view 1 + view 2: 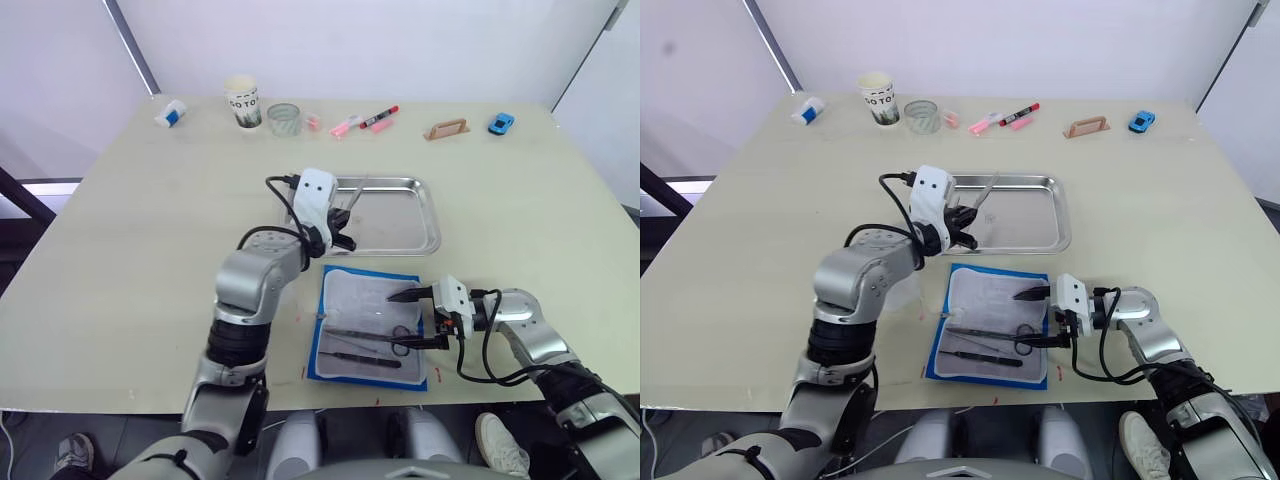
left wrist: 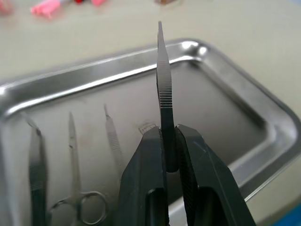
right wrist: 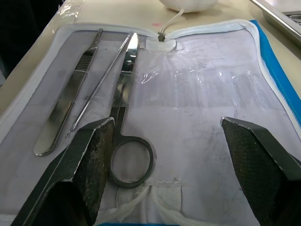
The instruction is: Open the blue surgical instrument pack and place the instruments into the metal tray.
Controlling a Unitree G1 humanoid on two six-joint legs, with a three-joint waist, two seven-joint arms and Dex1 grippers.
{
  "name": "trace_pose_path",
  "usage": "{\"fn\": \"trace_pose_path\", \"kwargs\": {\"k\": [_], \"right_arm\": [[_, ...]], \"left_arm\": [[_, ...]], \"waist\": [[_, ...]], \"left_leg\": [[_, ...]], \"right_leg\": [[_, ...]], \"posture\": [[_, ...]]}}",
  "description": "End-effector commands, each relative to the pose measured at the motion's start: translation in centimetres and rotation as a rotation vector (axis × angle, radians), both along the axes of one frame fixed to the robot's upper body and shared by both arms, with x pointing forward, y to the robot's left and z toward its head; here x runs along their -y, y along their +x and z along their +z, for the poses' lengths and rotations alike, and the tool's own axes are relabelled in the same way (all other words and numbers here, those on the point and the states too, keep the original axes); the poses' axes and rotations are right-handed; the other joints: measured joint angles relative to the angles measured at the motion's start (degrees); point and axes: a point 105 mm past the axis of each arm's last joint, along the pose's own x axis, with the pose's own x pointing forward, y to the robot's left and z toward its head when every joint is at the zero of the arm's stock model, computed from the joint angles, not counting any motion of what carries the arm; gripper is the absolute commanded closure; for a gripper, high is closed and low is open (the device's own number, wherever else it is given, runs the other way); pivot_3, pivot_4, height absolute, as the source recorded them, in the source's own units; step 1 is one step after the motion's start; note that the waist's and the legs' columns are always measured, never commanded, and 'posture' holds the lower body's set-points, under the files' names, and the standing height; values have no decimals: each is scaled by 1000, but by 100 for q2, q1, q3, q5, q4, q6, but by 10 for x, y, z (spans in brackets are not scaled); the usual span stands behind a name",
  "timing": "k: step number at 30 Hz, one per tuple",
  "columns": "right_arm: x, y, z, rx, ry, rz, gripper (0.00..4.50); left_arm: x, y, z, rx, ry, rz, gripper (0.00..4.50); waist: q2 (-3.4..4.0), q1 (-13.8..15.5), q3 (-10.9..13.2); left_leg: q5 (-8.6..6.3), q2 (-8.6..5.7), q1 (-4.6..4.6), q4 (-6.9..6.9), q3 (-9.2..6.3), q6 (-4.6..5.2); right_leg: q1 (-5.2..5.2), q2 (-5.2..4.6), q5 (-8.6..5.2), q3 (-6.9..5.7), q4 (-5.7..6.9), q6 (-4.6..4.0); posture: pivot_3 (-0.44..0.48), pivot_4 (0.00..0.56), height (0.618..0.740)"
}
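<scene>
Left claw [image 2: 170, 141] clamped on a slim ribbed steel handle [image 2: 164, 84] above the shiny round-cornered tray [image 1: 425, 205], right claw [image 3: 167, 155] wide open, empty, over the unzipped blue case [image 1: 372, 322], scissors [image 3: 123, 122] inside

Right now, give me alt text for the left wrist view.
The left gripper has its black fingers shut on a slim ridged steel instrument, pointing over the metal tray. Small scissors and two more slim tools lie in the tray.
</scene>
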Motion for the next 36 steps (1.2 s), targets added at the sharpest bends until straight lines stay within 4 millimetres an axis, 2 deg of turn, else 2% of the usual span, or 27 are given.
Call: {"fn": "trace_pose_path", "kwargs": {"k": [1, 9, 16, 28, 29, 31, 32, 33, 36], "right_arm": [[24, -14, -49, -149, -188, -68, 752], [25, -16, -47, -150, -198, -52, 752], [27, -16, -46, -146, -201, -53, 752], [24, -17, -46, -147, -194, -56, 752], [24, -17, -46, -147, -194, -56, 752], [23, -16, -46, -147, -193, -58, 752], [24, -17, -46, -148, -192, -59, 752], [24, -17, -46, -148, -191, -60, 752], [25, -18, -47, -150, -191, -63, 752]], "left_arm": [[8, 9, 9, 59, 26, 66, 4457], [17, 18, -9, -23, 1, 125, 4457], [19, 17, -19, -67, -2, 146, 4457], [19, 15, -25, -102, -15, 156, 4457], [19, 14, -27, -117, -24, 153, 3796], [19, 13, -29, -131, -30, 146, 3190], [20, 12, -28, -127, -33, 135, 3097], [20, 12, -26, -120, -35, 125, 2463], [22, 4, -18, -93, -61, 22, 2448]], "waist": [[0, 9, 0], [0, 16, 0], [3, 39, 3], [5, 47, 4], [5, 47, 4], [5, 47, 4], [5, 46, 4], [5, 46, 4], [7, 40, 5]], "left_leg": [[0, -2, 0, 1, 0, 0], [0, -7, -2, 2, 0, -1], [0, -12, -6, 2, 0, -1], [0, -13, -7, 2, -1, -2], [0, -13, -7, 2, -1, -2], [0, -13, -7, 2, -1, -2], [0, -13, -7, 2, -1, -2], [0, -13, -7, 2, -1, -2], [0, -13, -7, 2, -1, -2]], "right_leg": [[0, -1, 0, 0, 0, 0], [1, -8, 0, -1, -1, 0], [0, -15, 0, -3, -5, 1], [0, -16, 0, -5, -6, 1], [0, -16, 0, -5, -6, 1], [0, -16, 0, -5, -6, 1], [0, -16, 0, -5, -6, 1], [0, -16, 0, -5, -6, 1], [0, -16, 0, -6, -5, 1]], "posture": [[0, 150, 740], [0, 150, 740], [0, 150, 740], [0, 150, 740], [0, 150, 740], [0, 150, 740], [0, 150, 740], [0, 150, 740], [0, 150, 740]]}}
